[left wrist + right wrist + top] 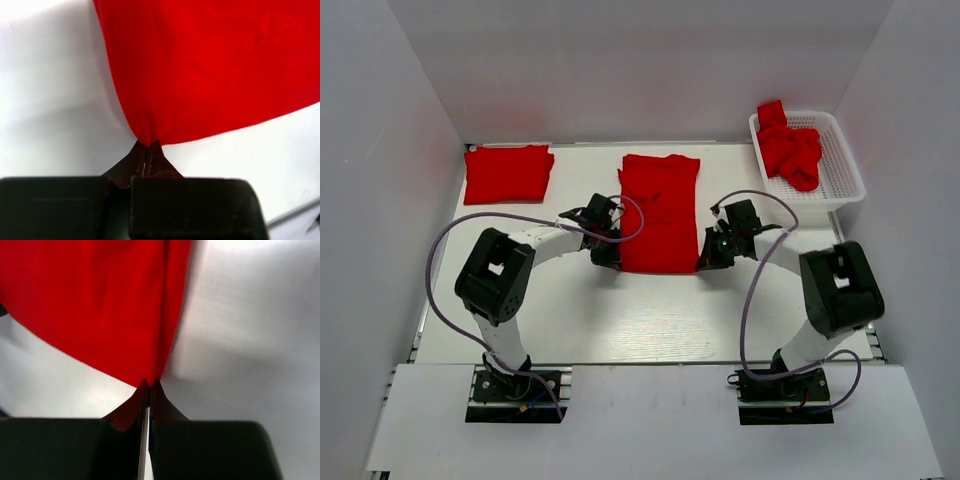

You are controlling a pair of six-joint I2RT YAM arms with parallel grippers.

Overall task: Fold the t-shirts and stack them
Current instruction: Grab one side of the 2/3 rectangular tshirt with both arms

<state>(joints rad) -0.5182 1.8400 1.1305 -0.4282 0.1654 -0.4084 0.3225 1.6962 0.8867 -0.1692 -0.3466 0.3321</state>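
A red t-shirt (660,212) lies as a long narrow strip in the middle of the table. My left gripper (607,252) is shut on its near left corner; the wrist view shows the cloth (210,70) pinched at the fingertips (146,150). My right gripper (710,255) is shut on its near right corner, with the cloth (100,305) pinched at its tips (150,387). A folded red t-shirt (507,172) lies at the far left. More crumpled red t-shirts (790,150) fill the basket.
A white lattice basket (842,165) stands at the far right against the right wall. White walls close the table on the left, back and right. Purple cables loop over both arms.
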